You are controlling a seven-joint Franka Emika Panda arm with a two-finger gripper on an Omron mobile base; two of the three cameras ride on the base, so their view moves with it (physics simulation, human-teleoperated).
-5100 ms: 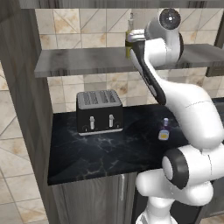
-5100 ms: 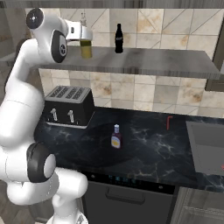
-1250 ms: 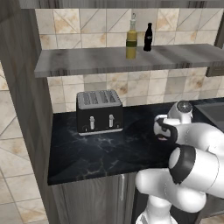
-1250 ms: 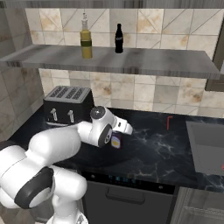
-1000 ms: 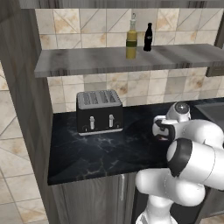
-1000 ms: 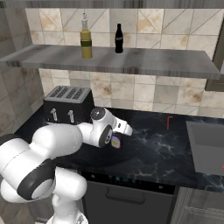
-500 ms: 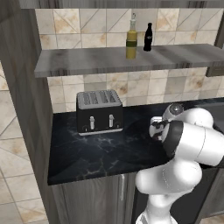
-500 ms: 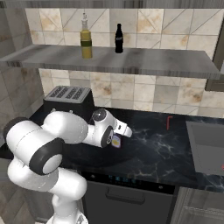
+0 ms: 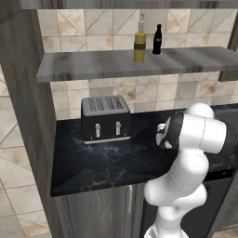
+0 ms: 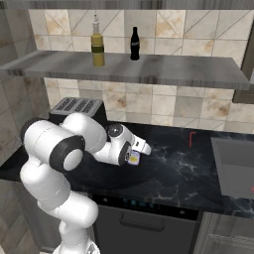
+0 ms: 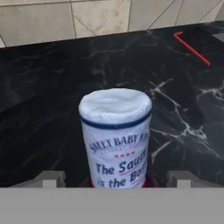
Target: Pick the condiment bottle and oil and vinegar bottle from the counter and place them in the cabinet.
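Note:
The condiment bottle [image 11: 116, 135] stands upright on the black counter, pale label facing me, right in front of the hand. My gripper [image 11: 116, 179] is open, and the bottle sits between its fingertips [image 11: 50, 178] with a gap on each side. In the right base view the gripper [image 10: 140, 150] is low over the counter at the bottle [image 10: 134, 158]. The arm's own white links hide the bottle in the left base view. The golden oil and vinegar bottle [image 9: 140, 44] [image 10: 97, 47] stands upright on the grey cabinet shelf [image 9: 93, 65] [image 10: 168, 69].
A slim black cola bottle [image 9: 157, 39] [image 10: 134, 43] stands on the shelf right of the golden bottle. A toaster [image 9: 105, 118] [image 10: 74, 105] sits at the counter's left. A bent red straw [image 11: 191, 48] lies on the counter beyond the bottle, and a sink [image 10: 233, 163] is at the right.
Five seconds ago the gripper was up at the shelf with the golden bottle; that bottle now stands alone. In the last second the arm reached further down to the condiment bottle.

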